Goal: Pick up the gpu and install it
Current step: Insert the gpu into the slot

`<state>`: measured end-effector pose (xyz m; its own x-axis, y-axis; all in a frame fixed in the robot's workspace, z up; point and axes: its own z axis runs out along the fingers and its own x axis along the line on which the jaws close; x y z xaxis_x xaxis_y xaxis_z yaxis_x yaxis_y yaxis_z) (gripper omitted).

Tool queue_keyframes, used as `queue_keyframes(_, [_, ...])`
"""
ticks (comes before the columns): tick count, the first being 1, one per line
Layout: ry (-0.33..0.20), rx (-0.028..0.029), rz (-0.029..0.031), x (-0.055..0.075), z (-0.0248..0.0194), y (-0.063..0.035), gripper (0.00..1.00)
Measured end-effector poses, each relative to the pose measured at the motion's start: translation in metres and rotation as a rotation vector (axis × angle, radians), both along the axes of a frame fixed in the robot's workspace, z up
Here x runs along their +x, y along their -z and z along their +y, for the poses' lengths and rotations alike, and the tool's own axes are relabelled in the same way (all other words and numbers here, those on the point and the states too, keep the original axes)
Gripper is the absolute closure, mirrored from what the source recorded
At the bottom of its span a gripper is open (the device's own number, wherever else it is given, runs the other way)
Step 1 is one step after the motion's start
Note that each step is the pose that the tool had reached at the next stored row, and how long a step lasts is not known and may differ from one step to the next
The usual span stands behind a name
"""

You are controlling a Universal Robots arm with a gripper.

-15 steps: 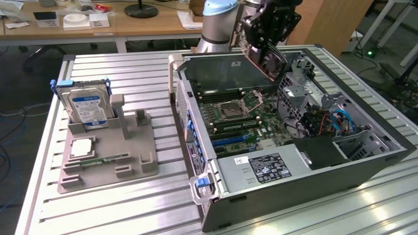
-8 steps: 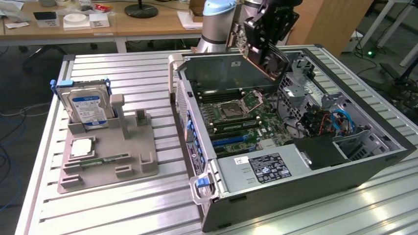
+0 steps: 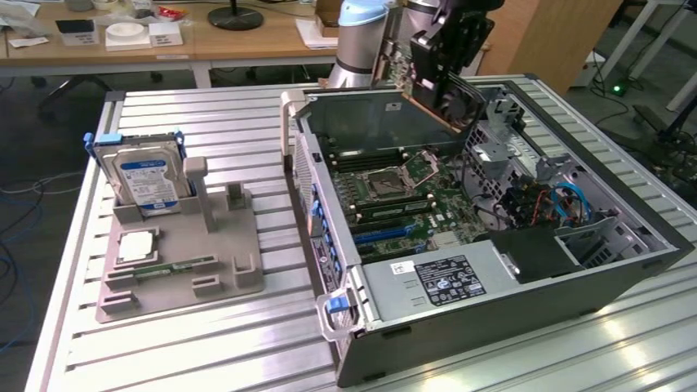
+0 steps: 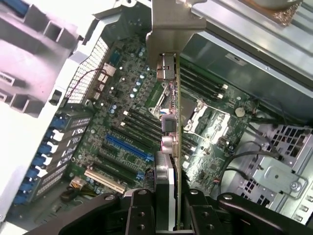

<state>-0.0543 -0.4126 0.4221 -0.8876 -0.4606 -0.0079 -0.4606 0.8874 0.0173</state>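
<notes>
Wrist view: gpu lifted and held over the open case, not yet seated.
The tool is clamped narrowly on the card, which hangs edge-on above the motherboard, clear of the blue slot. The pick-up looks done; seating is left. In the exterior view the hard drive has a blue label and the power supply a black one; neither can be read.
</notes>
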Motion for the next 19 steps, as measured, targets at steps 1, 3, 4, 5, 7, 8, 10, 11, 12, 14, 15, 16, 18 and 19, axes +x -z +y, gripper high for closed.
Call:
queue_keyframes(1, [-0.011, -0.0006, -0.0012, 0.0000, 0.0000, 0.0000, 0.72])
queue_keyframes(3, [-0.030, -0.0026, -0.0050, 0.0000, 0.0000, 0.0000, 0.72])
queue_keyframes(4, [-0.036, -0.0043, -0.0073, 0.0000, 0.0000, 0.0000, 0.72])
queue_keyframes(5, [-0.041, -0.0059, -0.0100, 0.0000, 0.0000, 0.0000, 0.72])
queue_keyframes(7, [-0.052, -0.0062, -0.0112, 0.0000, 0.0000, 0.0000, 0.72])
queue_keyframes(8, [-0.060, -0.0062, -0.0113, 0.0000, 0.0000, 0.0000, 0.72])
queue_keyframes(10, [-0.083, -0.0061, -0.0114, 0.0000, 0.0000, 0.0000, 0.72])
queue_keyframes(11, [-0.098, -0.0060, -0.0114, 0.0000, 0.0000, 0.0000, 0.72])
queue_keyframes(12, [-0.113, -0.0060, -0.0115, -0.0001, 0.0000, 0.0000, 0.72])
queue_keyframes(14, [-0.150, -0.0059, -0.0116, -0.0001, 0.0000, 0.0000, 0.72])
queue_keyframes(15, [-0.168, -0.0058, -0.0117, -0.0001, 0.0000, 0.0000, 0.72])
queue_keyframes(16, [-0.185, -0.0057, -0.0118, 0.0000, 0.0000, 0.0001, 0.72])
queue_keyframes(18, [-0.222, -0.0055, -0.0120, -0.0001, 0.0000, 0.0001, 0.72])
queue_keyframes(19, [-0.240, -0.0054, -0.0121, -0.0001, 0.0000, 0.0001, 0.72])
